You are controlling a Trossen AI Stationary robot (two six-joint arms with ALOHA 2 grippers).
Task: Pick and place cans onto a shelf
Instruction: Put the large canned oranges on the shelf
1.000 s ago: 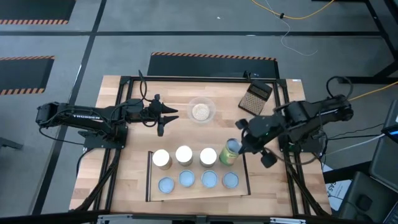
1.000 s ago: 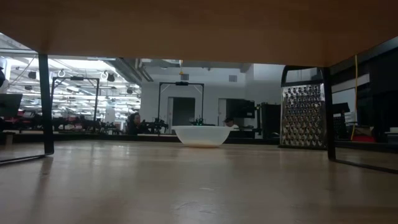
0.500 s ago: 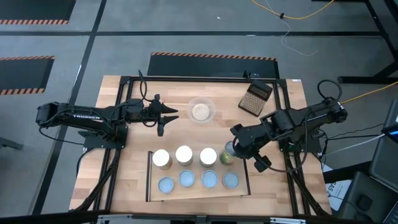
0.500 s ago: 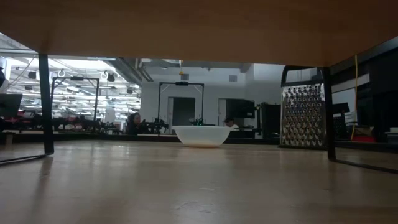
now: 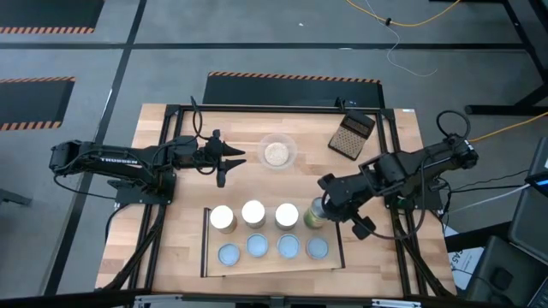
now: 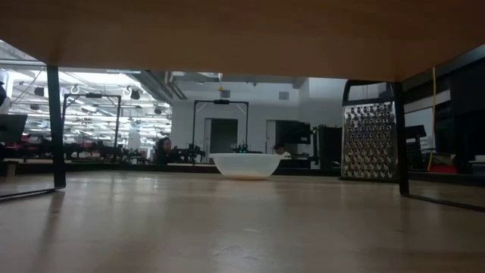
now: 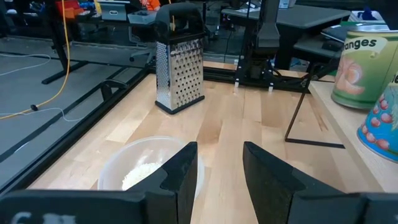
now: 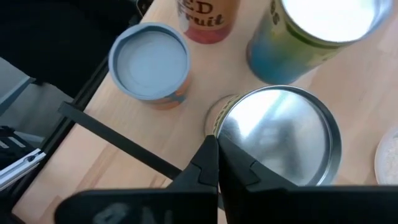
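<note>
cans [image 5: 269, 232] stand in two rows of four on the shelf [image 5: 208, 261], a low light-wood board with thin black bars, near the front of the worktop [image 5: 171, 137]. the front row shows four pale-blue tops; the back row has three white tops and a green-labelled can [image 5: 314, 214] with a silvery top at its right end. the right gripper [image 5: 326, 204] is clenched shut just beside that can's top, grasping nothing. the left gripper [image 5: 229, 159] hangs well apart to the left of a clear bowl [image 5: 278, 151] of pale grains, its fingers [image 7: 180, 174] parted and empty. a metal grater [image 5: 351, 135] stands near the far right. readable writing: "anges" on a green can [image 7: 361, 62] in the left wrist view, "ed" and "fruit" on an orange can [image 8: 208, 17] in the right wrist view, and "trossen" on the left arm [image 5: 116, 159].
</note>
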